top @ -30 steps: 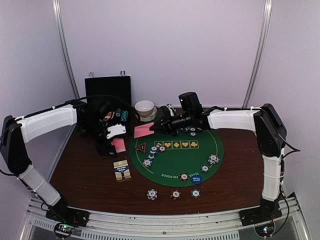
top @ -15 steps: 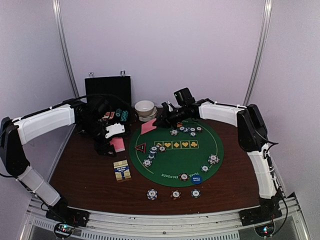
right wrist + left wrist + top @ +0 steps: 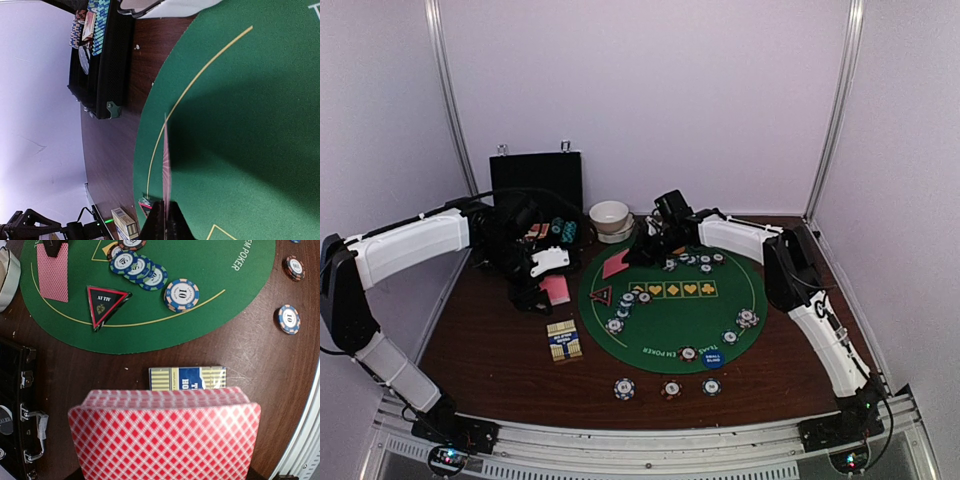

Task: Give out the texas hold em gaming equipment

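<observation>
My left gripper (image 3: 533, 288) hangs over the wood left of the green mat (image 3: 665, 328), shut on a deck of pink-backed cards (image 3: 165, 435) that hides its fingers. My right gripper (image 3: 638, 251) reaches to the mat's far left part, shut on a single card (image 3: 615, 264). That card shows edge-on (image 3: 166, 165) in the right wrist view, low over the felt. A red triangle token (image 3: 601, 295) and a row of striped chips (image 3: 628, 304) lie on the mat. A blue disc (image 3: 712, 358) sits at its near edge, and three chips (image 3: 671, 388) lie on the wood in front.
A blue and yellow card box (image 3: 564, 341) lies on the wood near the mat's left side. An open black case (image 3: 535, 185) with chip rows stands at the back left. White stacked bowls (image 3: 610, 218) sit behind the mat. More chips (image 3: 748, 319) rest on the mat's right.
My right arm has stretched further back and left, and the single card has come down to the mat's far left part. The left arm and its deck have stayed put.
</observation>
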